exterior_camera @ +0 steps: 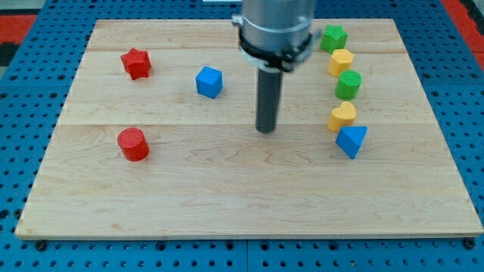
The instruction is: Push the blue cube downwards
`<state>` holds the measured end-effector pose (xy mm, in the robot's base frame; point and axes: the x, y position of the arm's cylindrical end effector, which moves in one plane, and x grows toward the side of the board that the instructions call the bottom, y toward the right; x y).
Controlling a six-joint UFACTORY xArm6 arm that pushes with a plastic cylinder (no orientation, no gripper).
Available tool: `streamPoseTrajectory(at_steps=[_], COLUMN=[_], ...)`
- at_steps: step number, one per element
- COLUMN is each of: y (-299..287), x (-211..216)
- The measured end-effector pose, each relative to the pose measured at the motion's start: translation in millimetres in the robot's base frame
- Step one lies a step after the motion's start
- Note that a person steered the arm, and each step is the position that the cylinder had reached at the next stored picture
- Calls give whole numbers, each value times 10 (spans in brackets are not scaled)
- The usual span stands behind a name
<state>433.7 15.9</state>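
Observation:
The blue cube (209, 81) sits on the wooden board (227, 196) in the upper middle, left of centre. My tip (265, 130) rests on the board to the right of the blue cube and a little lower, apart from it. The rod rises to the grey arm mount at the view's top.
A red star block (136, 63) lies at the upper left and a red cylinder (133, 143) below it. At the right a column runs down: green block (333, 38), yellow block (341, 62), green block (349, 85), yellow block (342, 116), blue triangular block (351, 140).

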Motion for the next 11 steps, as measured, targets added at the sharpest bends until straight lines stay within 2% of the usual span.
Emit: streamPoseTrajectory(at_steps=[1, 2, 3, 4, 5, 6, 7, 8, 9, 10, 11], y=[55, -341, -677, -658, -671, -1153, -992, -366, -817, -590, -32], x=[-458, -1262, -923, -145, -269, -283, 289, 387, 330, 651, 976])
